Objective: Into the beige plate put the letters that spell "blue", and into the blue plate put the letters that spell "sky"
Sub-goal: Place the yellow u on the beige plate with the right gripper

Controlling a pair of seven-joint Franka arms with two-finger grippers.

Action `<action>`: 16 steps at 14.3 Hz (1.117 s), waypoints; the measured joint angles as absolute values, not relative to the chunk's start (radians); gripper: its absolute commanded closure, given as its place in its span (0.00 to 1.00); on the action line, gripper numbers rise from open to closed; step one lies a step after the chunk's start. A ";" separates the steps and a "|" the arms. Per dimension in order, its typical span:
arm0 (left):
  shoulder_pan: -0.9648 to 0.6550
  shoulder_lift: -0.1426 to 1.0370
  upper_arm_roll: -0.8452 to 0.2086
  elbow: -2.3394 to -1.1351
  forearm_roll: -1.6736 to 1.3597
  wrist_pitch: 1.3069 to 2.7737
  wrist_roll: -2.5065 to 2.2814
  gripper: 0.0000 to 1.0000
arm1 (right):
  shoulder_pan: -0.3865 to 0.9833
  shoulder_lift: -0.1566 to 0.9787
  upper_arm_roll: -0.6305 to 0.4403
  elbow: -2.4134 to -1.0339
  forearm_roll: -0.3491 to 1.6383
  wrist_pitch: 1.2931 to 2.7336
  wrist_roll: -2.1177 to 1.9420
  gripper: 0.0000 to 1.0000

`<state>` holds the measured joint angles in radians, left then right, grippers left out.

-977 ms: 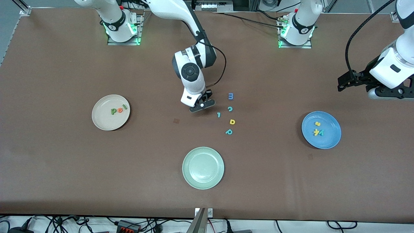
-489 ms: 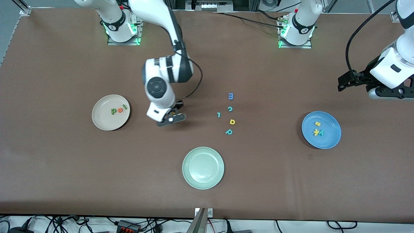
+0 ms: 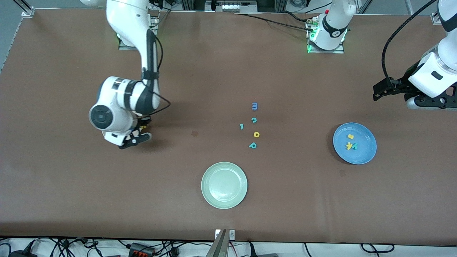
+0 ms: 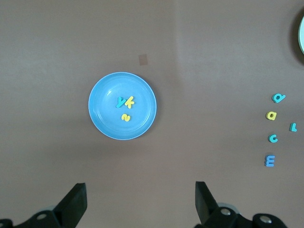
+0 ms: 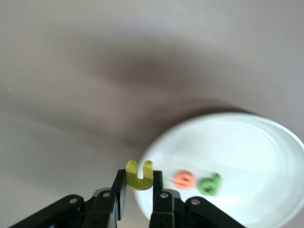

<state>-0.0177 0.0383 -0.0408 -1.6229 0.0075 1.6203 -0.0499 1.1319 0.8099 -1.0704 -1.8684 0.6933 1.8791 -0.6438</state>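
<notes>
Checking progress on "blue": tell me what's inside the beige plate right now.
The right wrist view shows an orange letter and a green one in the beige plate. The rest is hidden by the right gripper holding the yellow u.

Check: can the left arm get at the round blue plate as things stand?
Probably yes. The left end effector hangs open over bare table beside the round blue plate, with nothing between them. The right end effector, shut on the yellow foam u, is over the beige plate.
</notes>
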 measured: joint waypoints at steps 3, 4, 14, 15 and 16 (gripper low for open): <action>-0.017 0.038 -0.040 -1.623 0.007 1.618 -0.050 0.00 | 1.070 0.809 -1.076 -1.923 0.694 1.878 -0.776 0.85; -0.016 0.038 -0.040 -1.623 0.007 1.618 -0.050 0.00 | 1.050 0.809 -1.077 -1.934 0.694 1.879 -0.810 0.84; -0.014 0.038 -0.038 -1.623 0.007 1.617 -0.050 0.00 | 0.953 0.819 -1.058 -1.949 0.711 1.936 -0.910 0.00; -0.014 0.038 -0.038 -1.623 0.007 1.617 -0.050 0.00 | 0.952 0.819 -1.056 -1.949 0.714 1.938 -0.910 0.00; -0.014 0.038 -0.038 -1.623 0.007 1.617 -0.050 0.00 | 0.952 0.819 -1.055 -1.947 0.716 1.938 -0.910 0.00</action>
